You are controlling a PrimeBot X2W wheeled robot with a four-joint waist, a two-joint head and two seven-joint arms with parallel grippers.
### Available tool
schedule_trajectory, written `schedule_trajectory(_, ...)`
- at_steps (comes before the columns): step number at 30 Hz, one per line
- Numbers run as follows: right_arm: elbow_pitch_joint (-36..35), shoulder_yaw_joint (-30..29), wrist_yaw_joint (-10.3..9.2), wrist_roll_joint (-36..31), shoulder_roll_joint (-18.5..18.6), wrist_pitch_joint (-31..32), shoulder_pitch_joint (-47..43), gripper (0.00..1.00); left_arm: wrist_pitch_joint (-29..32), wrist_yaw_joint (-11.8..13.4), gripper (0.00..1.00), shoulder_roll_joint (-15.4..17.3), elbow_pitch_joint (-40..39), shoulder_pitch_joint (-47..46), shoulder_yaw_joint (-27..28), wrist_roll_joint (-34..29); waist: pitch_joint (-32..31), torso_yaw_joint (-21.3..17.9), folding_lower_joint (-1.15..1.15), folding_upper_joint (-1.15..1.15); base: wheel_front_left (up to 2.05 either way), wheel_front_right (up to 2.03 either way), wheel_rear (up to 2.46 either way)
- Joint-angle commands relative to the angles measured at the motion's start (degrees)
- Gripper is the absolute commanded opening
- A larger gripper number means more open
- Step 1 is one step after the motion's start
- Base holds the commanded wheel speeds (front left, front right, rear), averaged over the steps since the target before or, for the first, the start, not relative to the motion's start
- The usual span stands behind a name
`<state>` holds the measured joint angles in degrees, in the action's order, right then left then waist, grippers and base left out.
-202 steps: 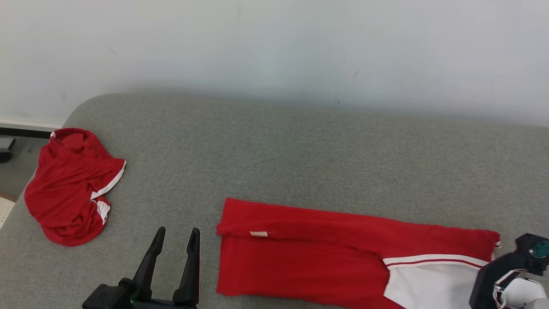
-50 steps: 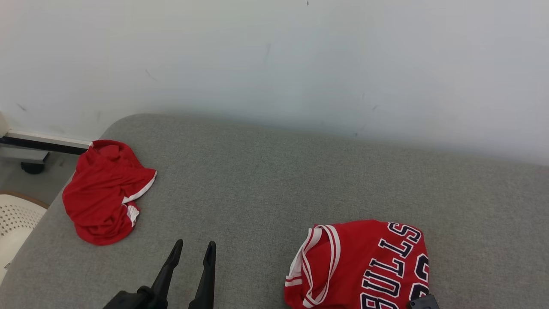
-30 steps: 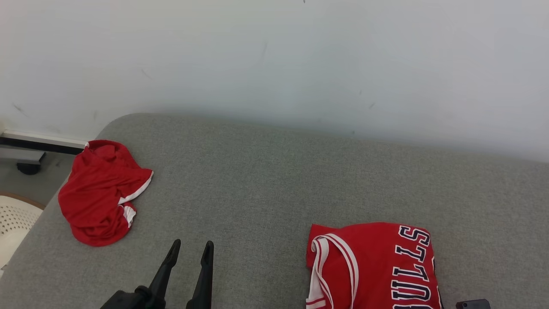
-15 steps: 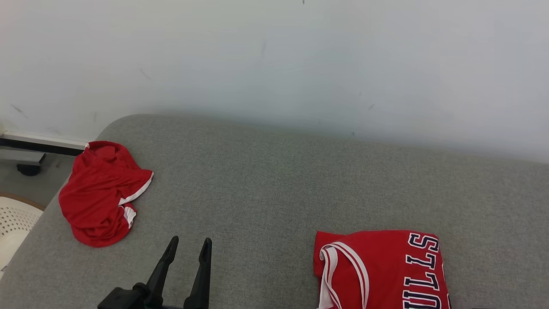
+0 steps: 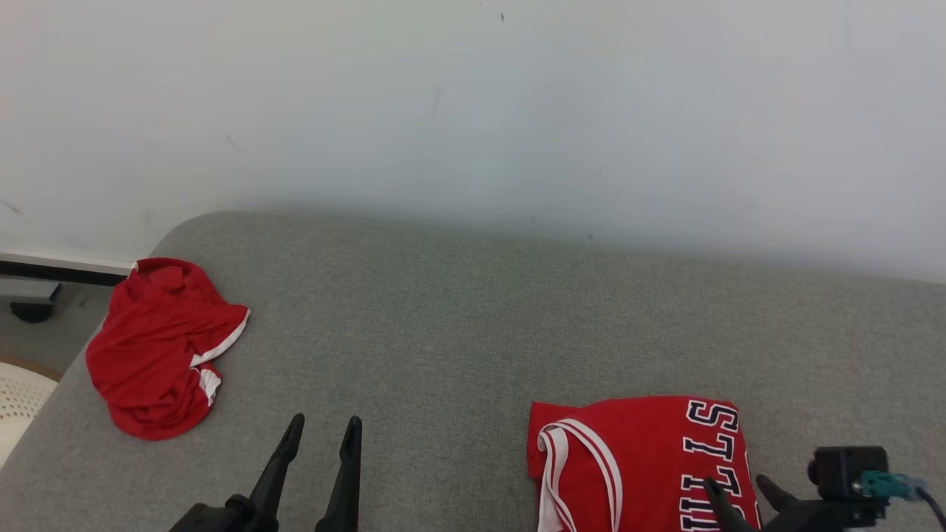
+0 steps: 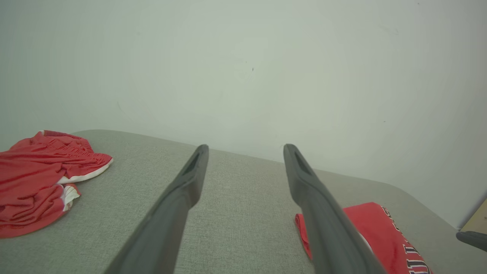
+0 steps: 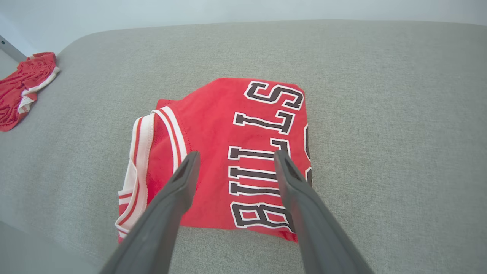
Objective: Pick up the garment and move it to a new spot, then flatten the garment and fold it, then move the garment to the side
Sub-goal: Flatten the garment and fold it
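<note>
The garment [image 5: 628, 458] [image 7: 228, 152] [image 6: 380, 236] is a red jersey with white trim and dark "BULLS" lettering, folded into a compact rectangle on the grey cushion [image 5: 458, 332] at the lower right. My right gripper [image 5: 739, 491] [image 7: 234, 158] hovers over its lettering, open, with nothing between its fingers. My left gripper [image 5: 321, 432] [image 6: 245, 148] stands open over bare cushion, left of the jersey, holding nothing.
A second red garment [image 5: 155, 347] [image 6: 42, 179] [image 7: 23, 83] lies crumpled at the cushion's far left end. A white wall [image 5: 473, 111] rises behind the cushion. Floor and a pale perforated object [image 5: 18, 391] lie past the left edge.
My right gripper has opened and let go of the folded jersey, and now shows above its near edge. The jersey lies flat. The camera shifted slightly.
</note>
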<state>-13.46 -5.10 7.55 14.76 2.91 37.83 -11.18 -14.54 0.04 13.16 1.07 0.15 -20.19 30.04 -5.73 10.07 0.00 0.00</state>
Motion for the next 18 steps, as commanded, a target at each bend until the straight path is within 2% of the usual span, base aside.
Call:
schedule_trajectory(1, 0.7, 0.8, -0.10, -0.3, 0.0, -0.5, 1.2, 1.00, -0.3, 0.2, 1.00, 0.1, -0.2, 1.0, 0.1, 0.1, 0.1, -0.2, 0.00, 0.00, 0.00, 0.00, 0.00)
schedule_trajectory(5, 7.5, 5.1, -0.10, -4.7, 0.0, -1.3, 8.3, 1.00, -0.4, 0.0, 1.00, -0.1, -0.4, 0.5, -0.2, -0.1, 0.5, -0.2, 0.00, 0.00, 0.00, 0.00, 0.00)
schedule_trajectory(8, 14.3, 7.7, -0.10, -7.1, 0.0, 0.6, 14.5, 1.00, -0.4, -0.3, 1.00, -0.3, -0.4, -0.1, -0.7, -0.3, 0.9, 0.3, 0.00, 0.00, 0.00, 0.00, 0.00)
schedule_trajectory(18, 33.2, 12.2, -0.10, -10.8, 0.0, 3.6, 31.3, 1.00, -0.1, -0.6, 1.00, -0.7, 0.7, -1.2, -1.6, -0.2, 2.3, 5.2, 0.00, 0.00, 0.00, 0.00, 0.00)
